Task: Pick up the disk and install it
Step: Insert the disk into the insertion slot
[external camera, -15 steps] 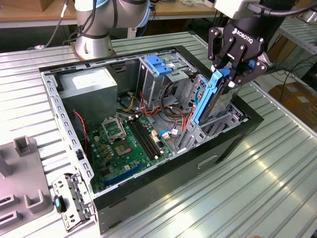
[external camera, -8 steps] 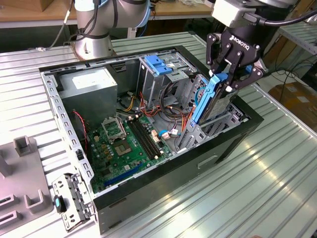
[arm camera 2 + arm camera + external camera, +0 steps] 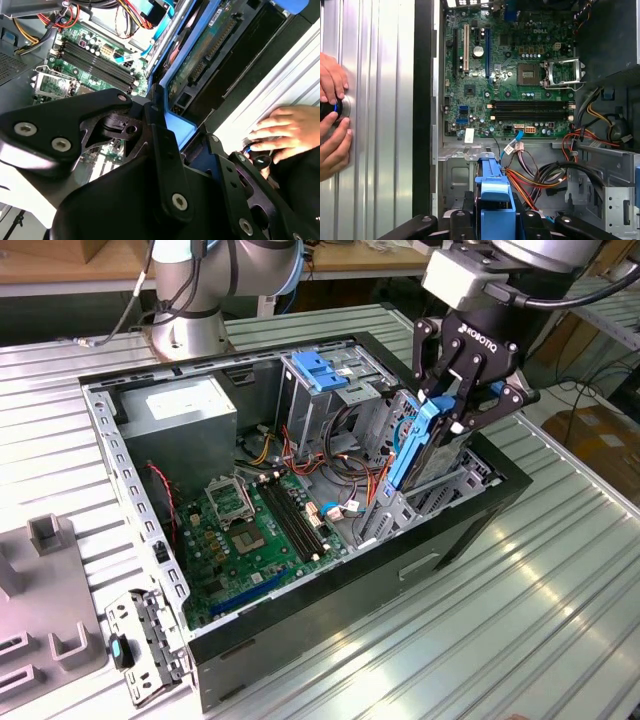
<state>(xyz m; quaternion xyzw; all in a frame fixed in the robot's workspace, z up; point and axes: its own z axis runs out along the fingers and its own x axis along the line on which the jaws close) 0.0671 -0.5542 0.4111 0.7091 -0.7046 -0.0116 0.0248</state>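
Observation:
The disk (image 3: 425, 450) stands on edge with its blue rail facing the open computer case (image 3: 440, 550), its lower end down in the drive bay on the exterior view's right. My gripper (image 3: 450, 412) is shut on the disk's upper part from above. The disk's green circuit board (image 3: 210, 45) and blue rail end show in the second wrist view beside one black finger (image 3: 160, 130). In the first wrist view the blue rail of the disk (image 3: 495, 195) sits between the black fingers (image 3: 469, 207), above the bay's metal floor.
Inside the case lie the motherboard (image 3: 250, 530), bundled cables (image 3: 350, 455), a grey power-supply box (image 3: 185, 415) and a drive cage with a blue latch (image 3: 318, 370). A person's hands (image 3: 332, 120) rest on a black knob on the ribbed table outside the case. A grey fixture (image 3: 50, 540) stands at the exterior view's left.

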